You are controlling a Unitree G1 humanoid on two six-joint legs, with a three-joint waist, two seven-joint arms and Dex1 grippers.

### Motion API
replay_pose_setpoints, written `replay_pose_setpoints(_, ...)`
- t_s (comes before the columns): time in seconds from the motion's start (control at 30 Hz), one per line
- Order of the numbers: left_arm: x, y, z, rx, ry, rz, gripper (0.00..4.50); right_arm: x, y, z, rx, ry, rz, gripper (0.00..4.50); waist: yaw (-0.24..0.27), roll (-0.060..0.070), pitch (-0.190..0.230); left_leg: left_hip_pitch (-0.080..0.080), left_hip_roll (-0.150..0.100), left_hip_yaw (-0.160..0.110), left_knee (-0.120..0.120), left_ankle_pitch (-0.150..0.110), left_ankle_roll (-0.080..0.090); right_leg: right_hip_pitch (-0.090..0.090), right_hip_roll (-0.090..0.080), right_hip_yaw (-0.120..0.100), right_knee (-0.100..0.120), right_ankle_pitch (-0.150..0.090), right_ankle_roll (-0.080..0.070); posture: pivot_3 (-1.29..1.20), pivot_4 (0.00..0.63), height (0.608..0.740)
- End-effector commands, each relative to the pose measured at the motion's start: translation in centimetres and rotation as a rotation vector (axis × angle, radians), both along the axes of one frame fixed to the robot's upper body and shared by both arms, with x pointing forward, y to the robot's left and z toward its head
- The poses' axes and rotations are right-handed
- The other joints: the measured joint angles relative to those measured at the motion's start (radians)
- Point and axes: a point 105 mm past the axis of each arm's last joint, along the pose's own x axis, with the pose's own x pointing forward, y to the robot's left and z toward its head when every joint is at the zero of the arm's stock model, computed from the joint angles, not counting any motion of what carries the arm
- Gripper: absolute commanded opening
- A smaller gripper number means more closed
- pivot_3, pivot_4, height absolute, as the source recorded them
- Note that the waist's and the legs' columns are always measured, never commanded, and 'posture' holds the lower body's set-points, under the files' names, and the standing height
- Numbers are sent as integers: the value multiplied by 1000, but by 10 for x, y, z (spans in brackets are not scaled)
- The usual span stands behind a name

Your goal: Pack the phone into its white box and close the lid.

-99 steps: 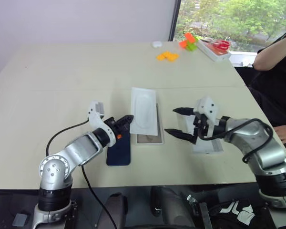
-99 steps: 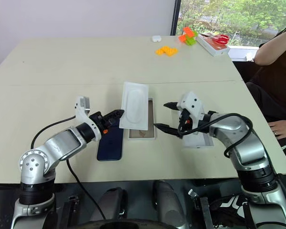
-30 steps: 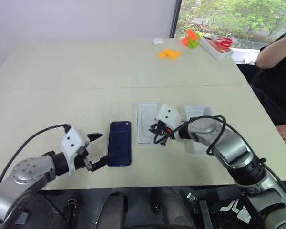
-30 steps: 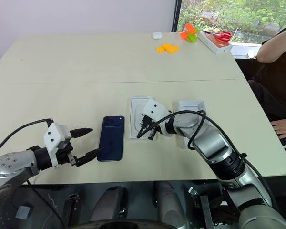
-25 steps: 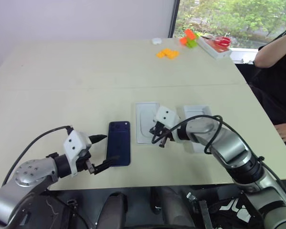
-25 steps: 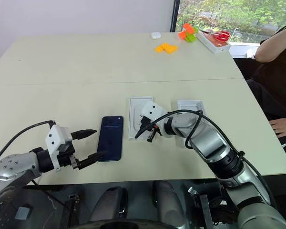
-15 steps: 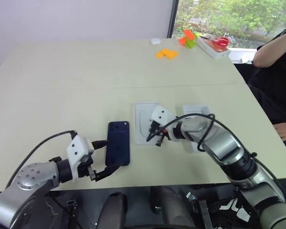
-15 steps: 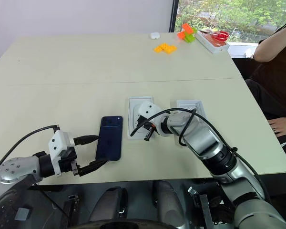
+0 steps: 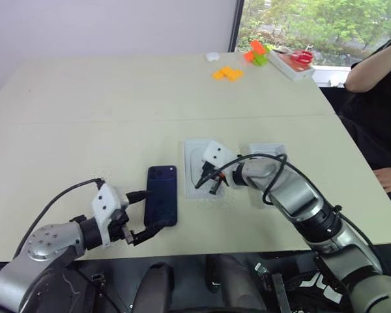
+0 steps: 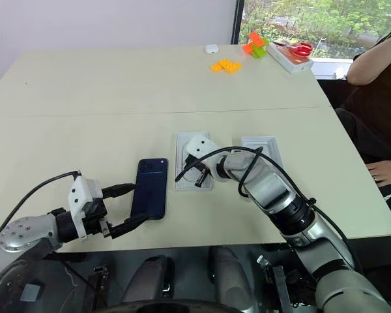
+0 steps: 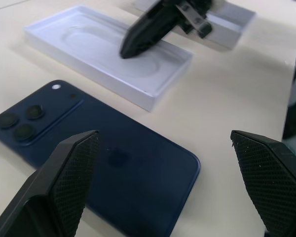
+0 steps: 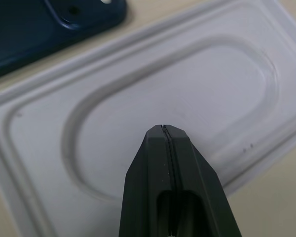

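The phone [image 9: 161, 203] lies flat, back up, on the worktop [image 9: 85, 124], just left of a flat white insert [image 12: 138, 123] with an oval recess. The left gripper [image 9: 142, 214] points at the phone's near end, jaws spread wide — nothing held. The right gripper [image 9: 205, 184] angles down over the insert, jaws clenched shut on nothing. The insert seems to cover the white box — a risk is that closed jaws shove it sideways instead of lifting it. The lid [image 9: 268, 171] rests further right.
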Motion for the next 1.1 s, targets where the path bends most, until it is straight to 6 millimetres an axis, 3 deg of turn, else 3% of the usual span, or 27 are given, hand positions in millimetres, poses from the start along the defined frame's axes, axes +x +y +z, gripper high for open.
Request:
replay_pose_setpoints(0.03,16,17,21,-76,-21,145,4500,-7,11,35,110,-136,105,6,1,0,0,0,0,0,0,0,0,0,0,0,0,0,0,0,150,740)
replay_pose_setpoints(0.13,33,41,26,-184,58,344,4500,-14,11,42,144,-152,154,6,1,0,0,0,0,-1,1,0,0,1,0,0,1,1,1,0,150,740)
replay_pose_setpoints(0.23,33,50,23,-238,167,415,4500,-23,16,43,148,-150,215,6,-2,-1,0,4,0,0,1,0,0,3,0,0,1,1,2,0,150,740)
replay_pose_setpoints(0.33,30,64,-1,-124,399,492,4500,-40,29,44,152,-117,308,6,-1,-1,0,5,0,0,1,0,0,3,0,1,2,1,2,0,150,740)
replay_pose_setpoints(0.6,22,50,-10,-150,669,388,4500,-44,47,34,66,-72,339,6,-4,-1,0,10,0,0,0,0,0,6,0,0,5,1,1,0,150,740)
replay_pose_setpoints(0.83,22,39,-13,-164,692,375,4500,-35,66,23,-56,-85,332,6,0,-1,-1,11,-1,2,0,0,0,6,0,2,6,1,-5,0,150,740)
replay_pose_setpoints(1.1,24,34,-12,-177,689,376,4500,-25,57,4,-194,-76,288,6,4,-2,-1,11,-2,2,0,0,0,7,-3,3,5,1,-6,0,150,740)
